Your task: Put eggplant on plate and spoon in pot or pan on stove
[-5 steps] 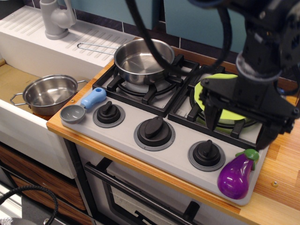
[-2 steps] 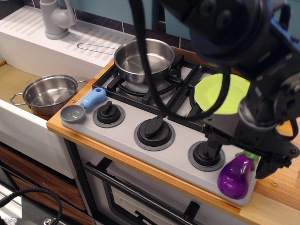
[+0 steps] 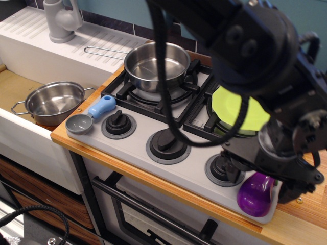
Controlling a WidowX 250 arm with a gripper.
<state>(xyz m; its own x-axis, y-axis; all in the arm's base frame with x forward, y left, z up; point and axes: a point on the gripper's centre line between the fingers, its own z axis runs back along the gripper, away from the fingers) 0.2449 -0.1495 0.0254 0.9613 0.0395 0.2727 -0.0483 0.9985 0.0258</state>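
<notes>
The purple eggplant [image 3: 254,198] lies at the front right corner of the grey stove [image 3: 196,176], its stem end hidden under the arm. My gripper [image 3: 261,181] is low over it and open, with one finger on each side of the eggplant. The lime-green plate [image 3: 236,111] rests on the right burner grate, partly hidden by the arm. The steel pan [image 3: 153,65] with its long wire handle sits on the left burner. The spoon [image 3: 91,116], with a grey bowl and light-blue handle, lies at the stove's front left corner.
A smaller steel pot [image 3: 53,102] with two loop handles sits in the sink at left. A grey faucet [image 3: 61,20] stands at the back left. Three black knobs [image 3: 167,141] line the stove front. The wooden counter edge [image 3: 301,224] runs along the right.
My gripper has come down and forward from above the plate to the eggplant and now straddles it. The plate shows more. The eggplant has not moved.
</notes>
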